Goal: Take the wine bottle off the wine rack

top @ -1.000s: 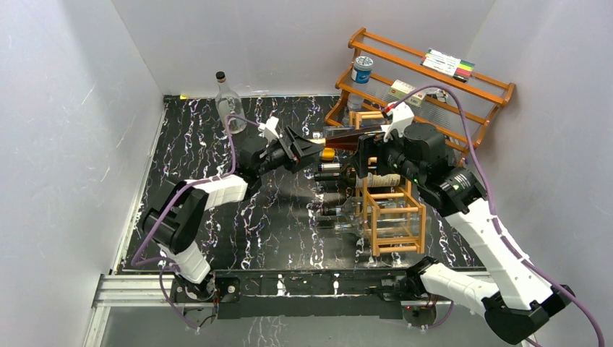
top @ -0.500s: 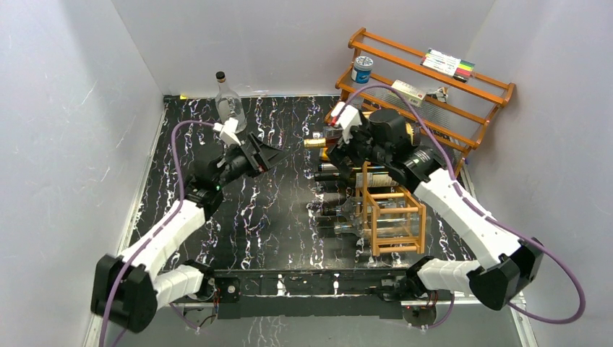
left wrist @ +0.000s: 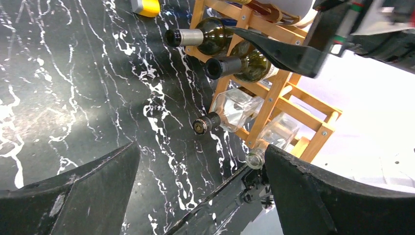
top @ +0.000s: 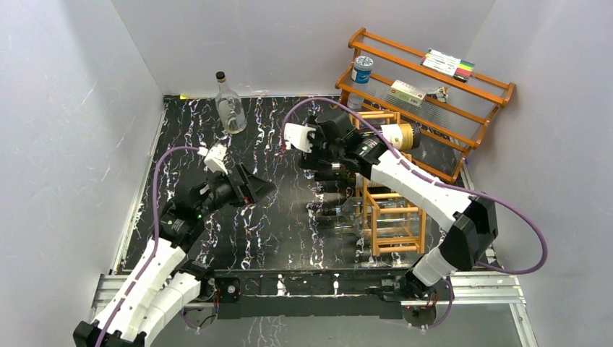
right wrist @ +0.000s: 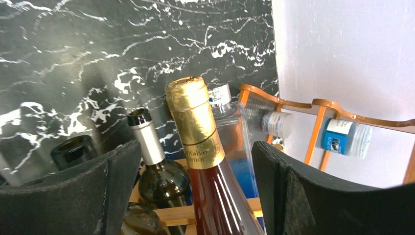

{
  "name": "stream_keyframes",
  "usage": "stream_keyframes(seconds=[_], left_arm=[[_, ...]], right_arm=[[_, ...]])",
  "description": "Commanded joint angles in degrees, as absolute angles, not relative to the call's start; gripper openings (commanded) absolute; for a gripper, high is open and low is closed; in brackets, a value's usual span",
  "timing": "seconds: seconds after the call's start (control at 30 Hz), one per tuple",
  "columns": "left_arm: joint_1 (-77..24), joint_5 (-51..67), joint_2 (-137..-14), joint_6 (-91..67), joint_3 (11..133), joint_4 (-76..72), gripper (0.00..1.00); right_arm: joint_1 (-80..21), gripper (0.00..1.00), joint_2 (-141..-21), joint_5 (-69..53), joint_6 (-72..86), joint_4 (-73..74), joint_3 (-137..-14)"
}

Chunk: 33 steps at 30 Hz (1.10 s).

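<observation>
The wine rack (top: 394,217) stands at the right of the table with several bottles lying in it, necks pointing left. On top lies a wine bottle (right wrist: 195,127) of red-brown wine with a gold foil cap; its labelled base (top: 400,135) shows past the right arm. My right gripper (right wrist: 195,147) is open astride this bottle's neck, with a gap on each side of it. In the top view the right gripper (top: 322,153) sits at the rack's left end. My left gripper (top: 259,189) is open and empty, out over the table left of the rack (left wrist: 274,98).
A dark green bottle with a silver cap (right wrist: 147,142) lies just beside the gold-capped one. Clear bottles (left wrist: 230,110) fill the lower cells. An upright clear bottle (top: 230,105) stands at the back. A two-tier wooden shelf (top: 434,79) with small items fills the back right corner.
The left arm has pulled back leftward and toward the near edge, away from the rack. The right arm has swung left over the rack, bringing its gripper around the bottle neck.
</observation>
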State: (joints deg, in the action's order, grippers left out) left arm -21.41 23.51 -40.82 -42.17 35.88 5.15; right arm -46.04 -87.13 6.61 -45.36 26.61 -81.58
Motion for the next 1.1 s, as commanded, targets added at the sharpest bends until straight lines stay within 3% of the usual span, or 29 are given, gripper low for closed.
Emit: stream_keyframes(seconds=[0.0, 0.23, 0.6, 0.83, 1.07], left_arm=[[-20.97, 18.6, -36.81, -36.88, 41.36, 15.5, 0.98], [-20.94, 10.22, -31.4, -33.55, 43.88, 23.05, 0.98], [-20.94, 8.23, -29.28, -32.45, 44.37, 25.57, 0.98], [-20.92, 8.18, -29.12, -31.94, 45.02, 26.63, 0.98], [-20.95, 8.06, -29.55, -31.58, 45.0, 27.09, 0.98]], right_arm=[[-47.12, 0.93, -89.35, 14.76, -52.05, 24.1, -85.7], [-48.63, 0.78, -94.19, 23.6, -56.05, 22.9, -85.68], [-49.82, 0.66, -95.54, 29.26, -59.91, 16.08, -82.29], [-50.08, 0.47, -96.39, 29.16, -59.94, 16.12, -83.66], [-51.67, 0.33, -94.24, 29.77, -59.59, 17.13, -84.12]])
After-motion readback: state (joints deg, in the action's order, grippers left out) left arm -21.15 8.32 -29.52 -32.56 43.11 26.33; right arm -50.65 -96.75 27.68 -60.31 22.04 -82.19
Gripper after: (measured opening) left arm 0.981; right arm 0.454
